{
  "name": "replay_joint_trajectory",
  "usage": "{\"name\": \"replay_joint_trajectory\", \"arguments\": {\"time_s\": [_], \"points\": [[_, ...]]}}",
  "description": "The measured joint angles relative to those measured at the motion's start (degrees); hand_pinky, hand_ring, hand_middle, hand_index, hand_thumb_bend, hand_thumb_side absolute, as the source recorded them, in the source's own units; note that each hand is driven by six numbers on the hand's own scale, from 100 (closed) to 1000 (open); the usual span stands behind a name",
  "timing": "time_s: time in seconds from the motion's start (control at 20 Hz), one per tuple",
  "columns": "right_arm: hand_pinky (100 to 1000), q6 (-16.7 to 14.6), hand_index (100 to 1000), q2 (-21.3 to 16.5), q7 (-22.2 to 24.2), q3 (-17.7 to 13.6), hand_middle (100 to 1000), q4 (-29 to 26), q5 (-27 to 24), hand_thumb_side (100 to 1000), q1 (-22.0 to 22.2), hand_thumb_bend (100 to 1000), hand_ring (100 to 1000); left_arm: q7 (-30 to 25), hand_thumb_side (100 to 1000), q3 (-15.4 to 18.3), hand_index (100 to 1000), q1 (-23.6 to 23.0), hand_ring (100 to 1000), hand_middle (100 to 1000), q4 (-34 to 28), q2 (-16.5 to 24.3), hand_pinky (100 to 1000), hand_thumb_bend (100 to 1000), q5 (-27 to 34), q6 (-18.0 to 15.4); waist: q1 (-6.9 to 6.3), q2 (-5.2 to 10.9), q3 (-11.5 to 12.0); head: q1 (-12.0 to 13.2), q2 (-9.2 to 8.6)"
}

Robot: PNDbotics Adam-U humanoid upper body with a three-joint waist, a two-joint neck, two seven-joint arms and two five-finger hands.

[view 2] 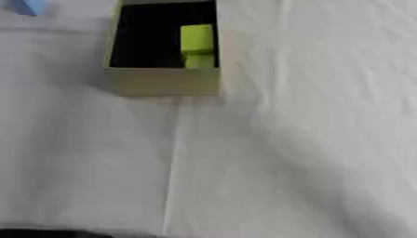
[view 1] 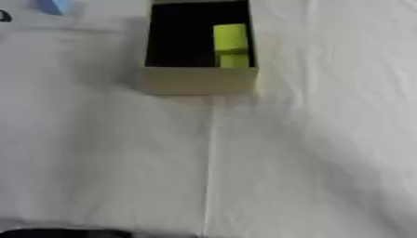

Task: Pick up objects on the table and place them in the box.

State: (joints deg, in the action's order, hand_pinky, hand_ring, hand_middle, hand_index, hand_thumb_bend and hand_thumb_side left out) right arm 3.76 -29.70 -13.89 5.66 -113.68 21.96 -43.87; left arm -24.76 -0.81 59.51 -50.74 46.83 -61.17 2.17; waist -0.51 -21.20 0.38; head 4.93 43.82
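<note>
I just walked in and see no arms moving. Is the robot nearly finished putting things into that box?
One thing looks done: a yellow-green block sits inside the open box, against its right wall. Nothing is in hand; neither robot hand shows in either view. The white cloth in front of the box carries nothing to pick up. A small blue thing lies at the far left edge; it may be what is left, but I cannot make out what it is.

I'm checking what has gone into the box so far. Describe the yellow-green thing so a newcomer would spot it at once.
On the white-covered table, find the open tan box at the far middle. The yellow-green block lies inside, against the right wall. It is the only bright thing in the box's dark interior.
</note>
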Motion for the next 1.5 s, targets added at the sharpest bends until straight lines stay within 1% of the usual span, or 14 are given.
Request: {"name": "replay_joint_trajectory", "arguments": {"time_s": [0.3,0.45,0.55,0.65,0.75,0.9,1.15,1.3,1.4,1.5], "points": [[810,0.1,876,-0.5,0.1,0.0,474,0.0,-0.4,900,-0.5,100,757,1.2,100,0.4,940,0.9,874,883,0.9,-0.1,732,645,-1.1,-0.2,0.4,-0.96,0.4,0.2,-0.07],[810,0.1,876,-0.7,0.1,0.0,473,0.0,-0.5,900,-0.5,100,756,1.4,100,0.4,944,1.2,877,889,0.9,-0.4,737,645,-1.3,-0.3,0.69,-1.1,0.5,0.3,-0.12],[810,0.2,876,-0.9,0.2,0.0,473,0.0,-0.5,900,-0.5,100,757,1.4,100,0.4,942,1.6,876,889,0.9,-0.5,735,642,-1.4,-0.3,0.84,-1.14,0.8,0.3,-0.56],[810,0.2,876,-0.9,0.2,0.0,473,0.0,-0.5,900,-0.5,100,757,1.6,100,0.4,942,1.9,877,891,0.7,-0.5,735,645,-1.5,-0.4,1.0,-1.14,0.9,0.1,-1.42],[810,0.3,876,-0.9,0.3,0.0,474,0.0,-0.6,900,-0.5,100,757,1.8,100,0.3,942,2.1,879,893,0.2,-0.8,737,651,-1.7,-0.5,1.15,-1.14,1.0,-0.4,-2.73],[811,0.3,877,-0.9,0.3,0.0,474,0.0,-0.7,900,-0.5,100,757,2.0,100,0.1,942,2.3,880,895,-0.6,-1.0,737,651,-2.0,-0.8,1.32,-1.14,1.0,-1.5,-4.79],[810,0.3,877,-0.9,0.3,0.0,473,0.0,-0.8,901,-0.5,100,757,1.9,100,-0.4,943,2.6,884,900,-1.3,-1.5,741,666,-2.6,-1.2,1.32,-1.14,1.0,-3.3,-7.54],[810,0.3,877,-0.9,0.3,0.0,473,0.0,-0.9,902,-0.5,100,757,1.7,115,-0.5,944,2.6,885,901,-1.6,-1.8,743,666,-2.9,-1.5,1.33,-1.14,1.0,-4.5,-9.41],[811,0.3,878,-0.9,0.3,0.0,472,0.0,-0.9,903,-0.5,100,757,1.6,103,-0.7,943,2.6,886,902,-1.7,-2.0,743,661,-3.1,-1.6,1.34,-1.14,1.0,-5.1,-10.32],[810,0.3,878,-0.9,0.3,0.0,472,0.0,-0.9,905,-0.5,100,757,1.6,107,-0.7,943,2.6,887,902,-1.8,-2.0,744,669,-3.3,-1.6,1.34,-1.15,1.0,-5.2,-10.69]]}}
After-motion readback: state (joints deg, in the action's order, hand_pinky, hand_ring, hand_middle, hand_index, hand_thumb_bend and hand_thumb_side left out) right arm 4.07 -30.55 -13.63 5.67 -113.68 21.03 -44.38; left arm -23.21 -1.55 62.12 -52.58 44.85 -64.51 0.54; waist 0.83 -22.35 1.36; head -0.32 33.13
